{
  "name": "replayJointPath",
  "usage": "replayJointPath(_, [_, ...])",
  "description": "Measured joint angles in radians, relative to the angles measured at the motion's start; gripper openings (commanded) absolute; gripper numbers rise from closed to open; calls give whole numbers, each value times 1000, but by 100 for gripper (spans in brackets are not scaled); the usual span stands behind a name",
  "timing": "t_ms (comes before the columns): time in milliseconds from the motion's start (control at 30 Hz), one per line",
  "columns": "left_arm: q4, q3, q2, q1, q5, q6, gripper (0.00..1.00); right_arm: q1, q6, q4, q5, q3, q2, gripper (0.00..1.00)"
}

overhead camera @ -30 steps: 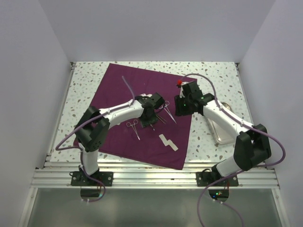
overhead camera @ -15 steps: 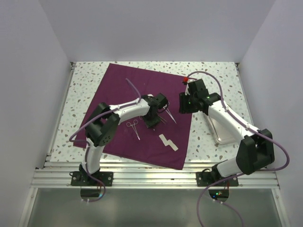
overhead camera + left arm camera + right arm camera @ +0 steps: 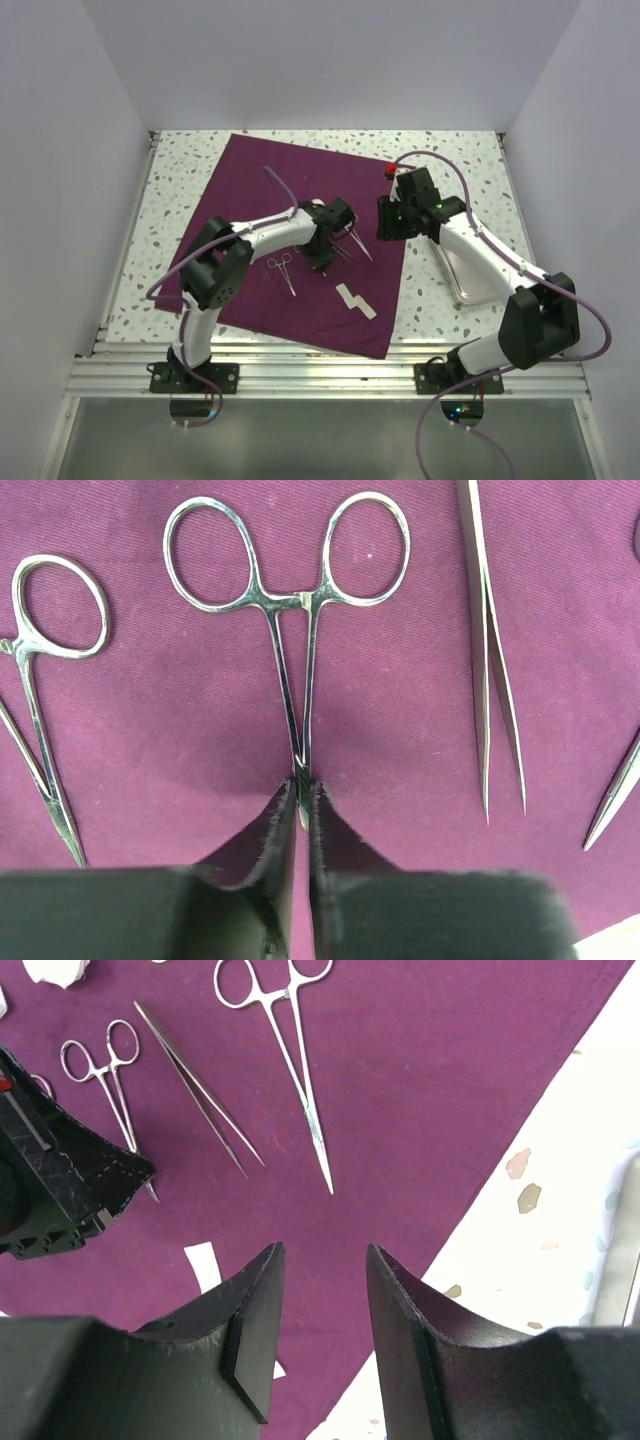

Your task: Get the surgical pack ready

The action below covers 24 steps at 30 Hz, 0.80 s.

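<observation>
Surgical pack isn't a bundle yet: the purple cloth (image 3: 260, 190) lies spread flat on the table (image 3: 450, 160), 1 corner toward the near rail, with the instruments and the white gauze strips (image 3: 355, 298) loose on top.

My left gripper (image 3: 300, 810) is down at mid-cloth, pads pinched on the nose of the small clamp (image 3: 305, 601), rings pointing away from me. Grip looks real, though I can't swear the pads bite the metal rather than just flank it. Tweezers (image 3: 480, 580) lie just beside it, not touching.

My right gripper (image 3: 322, 1260) hangs over the cloth's right edge, jaws apart, nothing between them. The long clamp (image 3: 308, 1110) lies ahead of it.

Step, as I judge it: gathering contents toward the middle before folding. Next move wants a short straight lift; a nose-only hold could let the clamp swing or slip.

Room: bare cloth toward the back-left. Tray (image 3: 470, 290) sits on my right arm's side, off the cloth. Walls close in on 3 sides.
</observation>
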Motion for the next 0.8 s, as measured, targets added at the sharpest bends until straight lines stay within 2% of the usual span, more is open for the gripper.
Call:
replayJointPath(33, [0,0,0,0,-1,2,0,0,0,0,-1,0,0,43])
replayJointPath(200, [19,-9,-6,0,-6,38,0,0,1,3,-37,-4,0,46])
replayJointPath(533, [144,-192,-135,-3,-16,138,0,0,38,36,-189,-31,5,47])
replayJointPath(800, [193,-262,-222,-32,-29,189,0,7,102,126,-333,-54,110,46])
